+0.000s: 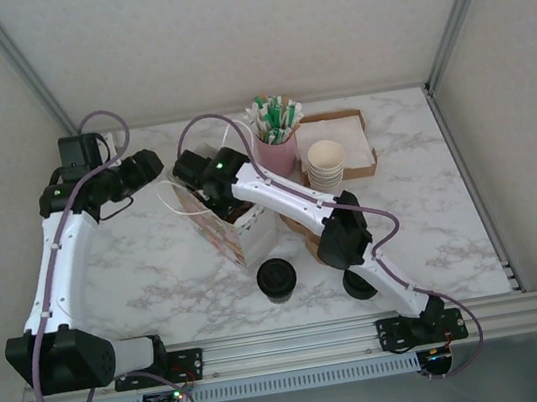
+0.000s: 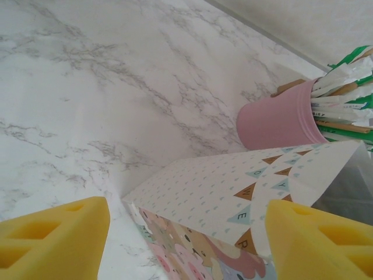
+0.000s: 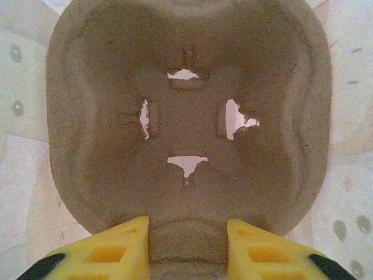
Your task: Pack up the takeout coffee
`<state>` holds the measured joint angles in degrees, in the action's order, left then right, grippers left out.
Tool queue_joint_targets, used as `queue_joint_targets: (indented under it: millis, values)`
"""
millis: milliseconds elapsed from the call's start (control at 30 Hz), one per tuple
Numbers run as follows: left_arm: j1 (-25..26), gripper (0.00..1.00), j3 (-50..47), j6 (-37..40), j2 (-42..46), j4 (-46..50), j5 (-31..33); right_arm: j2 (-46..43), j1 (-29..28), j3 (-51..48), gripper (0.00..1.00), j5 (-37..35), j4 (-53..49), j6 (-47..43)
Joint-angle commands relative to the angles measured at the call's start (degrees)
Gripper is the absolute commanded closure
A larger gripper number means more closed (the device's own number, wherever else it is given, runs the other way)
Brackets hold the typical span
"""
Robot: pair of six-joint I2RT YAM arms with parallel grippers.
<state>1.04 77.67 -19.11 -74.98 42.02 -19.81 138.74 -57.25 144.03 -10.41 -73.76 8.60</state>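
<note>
Marble worktop [image 1: 157, 268] spread wide. The left arm [image 1: 55, 263] climbs from its near-left base, bends at the back and points right toward the patterned paper bag [image 1: 222, 230]. The right arm [image 1: 294, 202] folds at the elbow and reaches back-left, wrist dipping over the bag's mouth, tip hidden inside from above. Down in the bag sits a brown pulp cup carrier [image 3: 186, 116], its edges cut off. The takeout coffee [image 1: 277, 279] stands upright on the worktop just this side of the bag, untouched. Left fingers [image 2: 55, 239] gape wide, nothing between them. Right fingers [image 3: 111, 251] are drawn partway in, opening at the carrier's near rim. A dark round thing [image 1: 359, 286] sits under the right elbow, too hidden to name.
</note>
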Motion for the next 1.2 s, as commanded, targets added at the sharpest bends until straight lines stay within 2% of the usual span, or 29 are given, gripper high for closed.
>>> queue_joint_targets:
  millis: [0, 500, 767, 1167]
  values:
    - [0.41, 0.29, -1.35, 1.36, 1.75, 0.60, 1.03, 1.71, 0.54, 1.82, 0.67, 0.23, -1.29, -0.69]
    - [0.44, 0.29, -4.08, 0.93, 2.82, -1.13, 1.32, 5.13, 0.87, 0.25, 0.64, 2.39, 0.13, -0.30]
    - [0.32, 0.29, -4.28, 0.68, 2.60, -1.15, 1.03, 5.50, 0.92, -3.91, 0.63, 3.60, 2.42, 0.36]
    - [0.06, 0.29, -4.36, 0.22, 2.21, -1.15, 0.73, 4.81, 1.18, -4.75, 0.58, 3.77, 3.89, 1.68]
